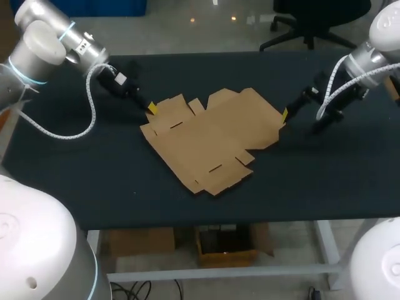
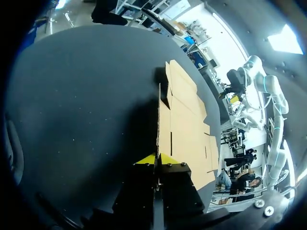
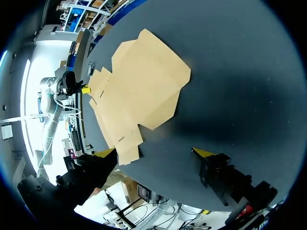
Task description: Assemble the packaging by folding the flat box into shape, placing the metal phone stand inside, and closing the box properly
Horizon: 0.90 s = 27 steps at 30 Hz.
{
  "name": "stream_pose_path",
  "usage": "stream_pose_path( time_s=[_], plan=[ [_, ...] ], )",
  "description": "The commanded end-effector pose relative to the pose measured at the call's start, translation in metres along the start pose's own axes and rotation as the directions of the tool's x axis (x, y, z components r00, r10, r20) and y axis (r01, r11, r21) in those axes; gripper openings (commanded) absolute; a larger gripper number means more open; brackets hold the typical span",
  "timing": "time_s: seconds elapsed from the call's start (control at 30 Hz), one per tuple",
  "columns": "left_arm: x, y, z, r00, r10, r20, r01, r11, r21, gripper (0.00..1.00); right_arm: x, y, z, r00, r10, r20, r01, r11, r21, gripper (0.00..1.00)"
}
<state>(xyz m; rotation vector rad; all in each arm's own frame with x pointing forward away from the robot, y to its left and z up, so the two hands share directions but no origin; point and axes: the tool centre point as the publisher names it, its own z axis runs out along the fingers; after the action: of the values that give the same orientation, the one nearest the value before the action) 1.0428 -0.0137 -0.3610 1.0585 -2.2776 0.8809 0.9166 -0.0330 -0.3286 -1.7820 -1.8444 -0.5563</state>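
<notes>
Left claw (image 2: 157, 160) pinches the flat box (image 2: 184, 120) at its edge — probably light, bendy, best gripped by flaps; right claw (image 3: 154, 152) spread.

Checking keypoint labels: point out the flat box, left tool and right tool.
flat box (image 1: 209, 140), head view, central cardboard panel.
left tool (image 2: 157, 158), left wrist view, midway between its yellow tips.
right tool (image 3: 154, 152), right wrist view, midway between its yellow tips.
</notes>
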Motion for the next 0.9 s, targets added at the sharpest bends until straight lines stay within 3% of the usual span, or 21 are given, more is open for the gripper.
stream_pose_path(
  time_s=[0.03,0.47,0.7,0.73,0.77,0.8,0.9],
  plan=[
    [0.014,0.016,-0.008,0.995,-0.039,0.086,0.021,0.978,0.207,0.0,0.001,0.003,0.0,1.0,0.001,0.002,-0.001,1.0,0.009,1.0],
    [0.014,0.016,-0.015,0.988,-0.14,0.059,0.107,0.916,0.387,0.0,0.005,0.006,0.001,1.0,-0.005,0.007,0.005,1.0,0.017,1.0],
    [0.018,0.023,-0.012,0.973,-0.215,0.083,0.154,0.874,0.461,0.0,0.006,0.006,0.001,1.0,-0.005,0.007,0.005,1.0,0.022,1.0],
    [0.019,0.024,-0.012,0.968,-0.231,0.093,0.162,0.867,0.471,0.22,0.006,0.006,0.001,1.0,-0.005,0.007,0.005,1.0,0.023,1.0],
    [0.019,0.025,-0.012,0.966,-0.241,0.092,0.17,0.863,0.476,0.95,0.006,0.006,0.001,1.0,-0.006,0.007,0.006,1.0,0.024,1.0],
    [0.02,0.026,-0.013,0.964,-0.25,0.095,0.175,0.858,0.482,1.0,0.006,0.006,0.001,1.0,-0.007,0.006,0.007,1.0,0.024,1.0],
    [0.021,0.031,-0.017,0.96,-0.258,0.105,0.176,0.854,0.49,1.0,0.006,0.007,0.001,1.0,-0.006,0.002,0.006,1.0,0.026,1.0]
  ],
)
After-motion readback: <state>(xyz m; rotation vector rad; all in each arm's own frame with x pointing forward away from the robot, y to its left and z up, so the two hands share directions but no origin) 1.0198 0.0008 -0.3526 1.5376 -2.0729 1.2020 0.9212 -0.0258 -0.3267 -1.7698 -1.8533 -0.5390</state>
